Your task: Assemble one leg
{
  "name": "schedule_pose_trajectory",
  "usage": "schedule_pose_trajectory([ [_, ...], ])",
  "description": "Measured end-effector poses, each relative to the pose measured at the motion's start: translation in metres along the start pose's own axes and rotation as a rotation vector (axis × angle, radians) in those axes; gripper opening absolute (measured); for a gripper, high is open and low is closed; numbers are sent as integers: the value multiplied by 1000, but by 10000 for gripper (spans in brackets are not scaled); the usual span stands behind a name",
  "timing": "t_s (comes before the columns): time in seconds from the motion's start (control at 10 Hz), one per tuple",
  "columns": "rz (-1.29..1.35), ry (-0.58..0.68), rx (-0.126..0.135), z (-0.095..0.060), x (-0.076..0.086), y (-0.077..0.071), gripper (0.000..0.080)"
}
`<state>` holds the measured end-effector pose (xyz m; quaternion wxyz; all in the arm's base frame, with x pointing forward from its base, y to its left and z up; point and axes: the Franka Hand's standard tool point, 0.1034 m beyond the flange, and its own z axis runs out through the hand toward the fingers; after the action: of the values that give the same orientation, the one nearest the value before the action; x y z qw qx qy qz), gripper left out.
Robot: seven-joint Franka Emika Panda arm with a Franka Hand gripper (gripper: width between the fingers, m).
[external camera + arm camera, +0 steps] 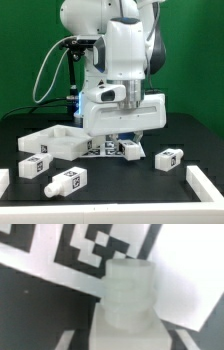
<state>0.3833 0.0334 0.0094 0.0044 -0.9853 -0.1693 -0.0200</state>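
leg (131, 149) close to table (120, 192), in claw (124, 140)

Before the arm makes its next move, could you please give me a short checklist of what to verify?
1. Gripper low, around a leg: ok.
2. Jaws shut on that leg: cannot tell.
3. Wrist view sharp enough to judge the grip: not ok, only a blurred white shape before a tag.
4. Square part in view, on the exterior view's left: ok.
5. Spare legs apart from the gripper: ok.

End effector (122, 140) low, holding leg (131, 150), black table (120, 188)
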Motion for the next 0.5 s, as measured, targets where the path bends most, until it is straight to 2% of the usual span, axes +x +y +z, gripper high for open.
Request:
schedule_pose_trajectory([
  [0.1, 4, 0, 0, 0, 0, 0, 360],
  [0.2, 2, 0, 0, 0, 0, 0, 360],
  [0.4, 0, -1, 1, 0, 0, 0, 618],
  [0.5, -1, -20, 3, -1, -1, 0, 618],
])
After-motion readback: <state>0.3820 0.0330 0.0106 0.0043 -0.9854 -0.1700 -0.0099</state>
